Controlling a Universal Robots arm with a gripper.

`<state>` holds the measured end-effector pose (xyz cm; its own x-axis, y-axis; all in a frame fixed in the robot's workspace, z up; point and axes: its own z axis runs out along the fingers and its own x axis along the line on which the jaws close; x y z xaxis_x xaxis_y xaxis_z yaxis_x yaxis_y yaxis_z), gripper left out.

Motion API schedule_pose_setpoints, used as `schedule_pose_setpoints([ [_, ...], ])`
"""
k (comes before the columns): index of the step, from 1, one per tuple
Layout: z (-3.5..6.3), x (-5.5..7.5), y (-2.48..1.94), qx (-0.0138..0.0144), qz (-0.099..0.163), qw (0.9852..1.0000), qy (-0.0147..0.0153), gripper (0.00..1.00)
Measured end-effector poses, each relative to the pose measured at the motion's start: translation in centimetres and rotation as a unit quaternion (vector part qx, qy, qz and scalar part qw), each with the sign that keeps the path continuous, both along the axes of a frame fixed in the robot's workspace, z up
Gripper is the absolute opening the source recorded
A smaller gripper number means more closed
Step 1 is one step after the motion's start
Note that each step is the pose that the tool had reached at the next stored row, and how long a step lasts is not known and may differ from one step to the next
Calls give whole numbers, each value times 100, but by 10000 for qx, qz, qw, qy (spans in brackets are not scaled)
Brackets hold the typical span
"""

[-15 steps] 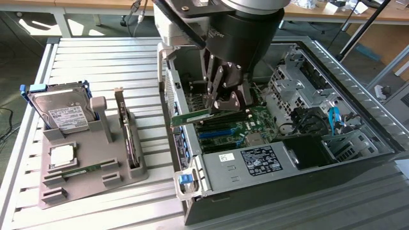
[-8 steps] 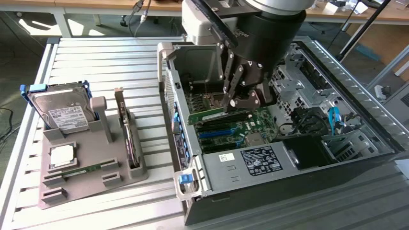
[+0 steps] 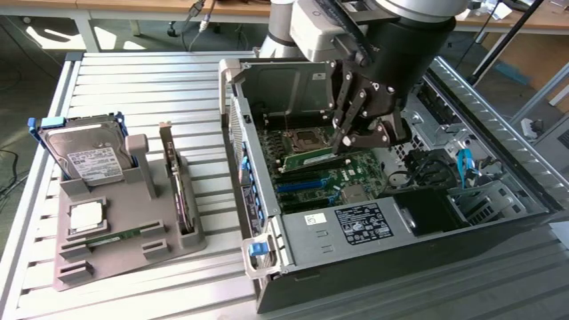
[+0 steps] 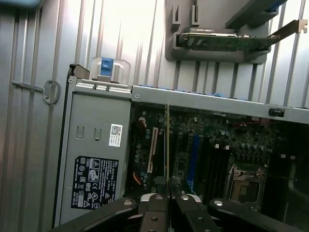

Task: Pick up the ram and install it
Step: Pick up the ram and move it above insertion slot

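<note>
Ram [image 3: 313,160] is clamped between the closed jaws, gripped along its upper edge with the long side level, inside the open computer case [image 3: 233,120]. It sits low over the motherboard [image 3: 351,175], well to the side of the processor socket [image 3: 307,139]. This attitude is judged to align it with the memory slots, but contact with a slot cannot be confirmed. Wrist view shows it edge-on, running straight out from the jaws. A grey holder [image 3: 133,200] on the counter [image 3: 133,87] carries a further green stick [image 3: 120,236], well apart
</note>
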<state>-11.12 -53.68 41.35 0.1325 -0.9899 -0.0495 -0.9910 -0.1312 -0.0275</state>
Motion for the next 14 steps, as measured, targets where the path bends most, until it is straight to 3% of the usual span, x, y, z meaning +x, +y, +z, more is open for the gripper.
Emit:
schedule_pose_setpoints([
  [14,0,461,0,0,0,10000,2,12],
])
